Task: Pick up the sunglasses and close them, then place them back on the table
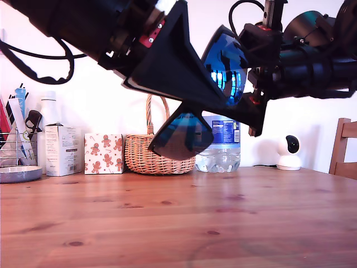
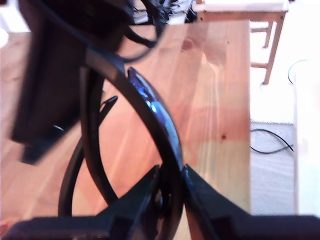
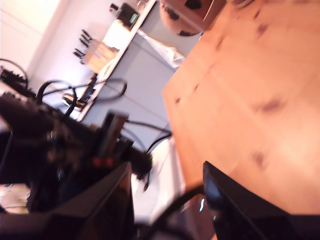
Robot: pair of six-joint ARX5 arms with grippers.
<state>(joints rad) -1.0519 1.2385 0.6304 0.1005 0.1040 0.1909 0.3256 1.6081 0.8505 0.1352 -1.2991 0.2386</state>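
The sunglasses [image 1: 226,70] hang high above the table [image 1: 178,218], one blue lens up and the other [image 1: 181,137] lower. My first gripper [image 1: 254,117] reaches in from the exterior view's left. In the first wrist view it [image 2: 172,192] is shut on the black frame beside a lens [image 2: 155,107], with the thin arms spread out below. My second gripper [image 1: 261,58] comes from the exterior view's right, close by the upper lens. In its own view its fingers [image 3: 220,200] stand well apart, with a thin, dark, blurred curve [image 3: 182,197] between them.
Along the back of the table stand a wicker basket [image 1: 150,153], a water bottle [image 1: 220,145], a gingerbread-print box [image 1: 103,153], a white carton [image 1: 61,149], a utensil rack [image 1: 17,142] and a small white camera [image 1: 289,152]. A wooden chair [image 1: 345,146] is at the exterior view's right.
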